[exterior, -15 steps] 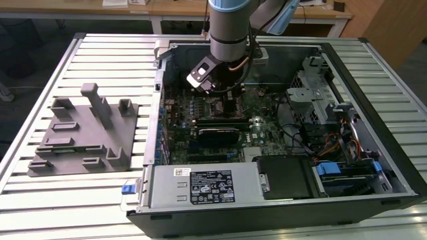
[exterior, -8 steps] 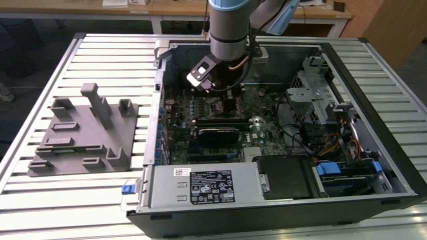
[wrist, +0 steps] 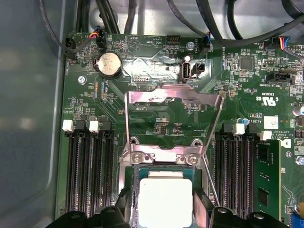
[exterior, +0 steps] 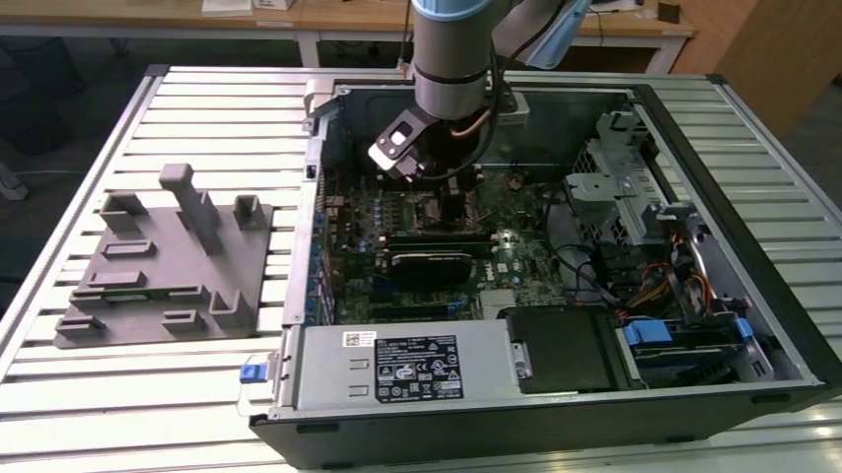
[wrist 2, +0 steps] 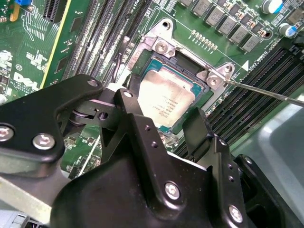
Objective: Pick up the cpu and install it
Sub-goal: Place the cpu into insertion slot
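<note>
In the exterior view's upper middle, the gripper point(exterior: 428, 182) reaches down into the open computer case point(exterior: 526, 434), over the motherboard point(exterior: 526, 261). In the second wrist view its jaws stand open above the cpu point(wrist 2: 164, 95), which lies flat and square in the socket point(wrist 2: 159, 45). The load plate point(wrist: 173, 102) stands raised and the lever point(wrist 2: 266, 92) is swung aside, leaving the cpu uncovered.

Work surface: slatted grey metal table point(exterior: 145, 404), ribs running left to right, under soft even light. Beyond its far edge, a pale wooden desk point(exterior: 329, 18) on white legs over dark floor point(exterior: 79, 89). Brown wooden panel point(exterior: 776, 49) at the exterior view's far right.
</note>
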Motion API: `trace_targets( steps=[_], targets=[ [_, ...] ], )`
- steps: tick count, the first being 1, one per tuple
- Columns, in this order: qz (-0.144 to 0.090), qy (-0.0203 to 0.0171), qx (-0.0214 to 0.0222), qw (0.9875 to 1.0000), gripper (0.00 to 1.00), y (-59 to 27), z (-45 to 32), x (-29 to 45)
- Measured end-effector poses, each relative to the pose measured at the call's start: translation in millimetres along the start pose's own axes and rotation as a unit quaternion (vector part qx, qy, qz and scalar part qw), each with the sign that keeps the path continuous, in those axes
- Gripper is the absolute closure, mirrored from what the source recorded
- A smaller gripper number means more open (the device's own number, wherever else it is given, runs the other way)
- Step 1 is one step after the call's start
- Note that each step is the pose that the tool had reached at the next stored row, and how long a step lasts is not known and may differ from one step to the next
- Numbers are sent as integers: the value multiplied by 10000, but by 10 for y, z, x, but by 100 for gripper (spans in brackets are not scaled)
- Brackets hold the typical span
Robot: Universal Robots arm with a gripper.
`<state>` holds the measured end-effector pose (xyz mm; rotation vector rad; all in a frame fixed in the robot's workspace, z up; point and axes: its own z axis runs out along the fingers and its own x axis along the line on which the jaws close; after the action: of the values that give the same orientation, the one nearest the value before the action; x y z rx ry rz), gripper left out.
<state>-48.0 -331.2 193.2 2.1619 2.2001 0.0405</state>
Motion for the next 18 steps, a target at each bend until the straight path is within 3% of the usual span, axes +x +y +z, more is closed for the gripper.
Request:
trace_targets(
  steps=[11,16,18],
  targets=[
    [0,-1,0,10000,37,0,4,7],
    [-5,-92,2,10000,37,1,-5,7],
    [-6,-98,3,10000,37,1,-15,7]
  ],
)
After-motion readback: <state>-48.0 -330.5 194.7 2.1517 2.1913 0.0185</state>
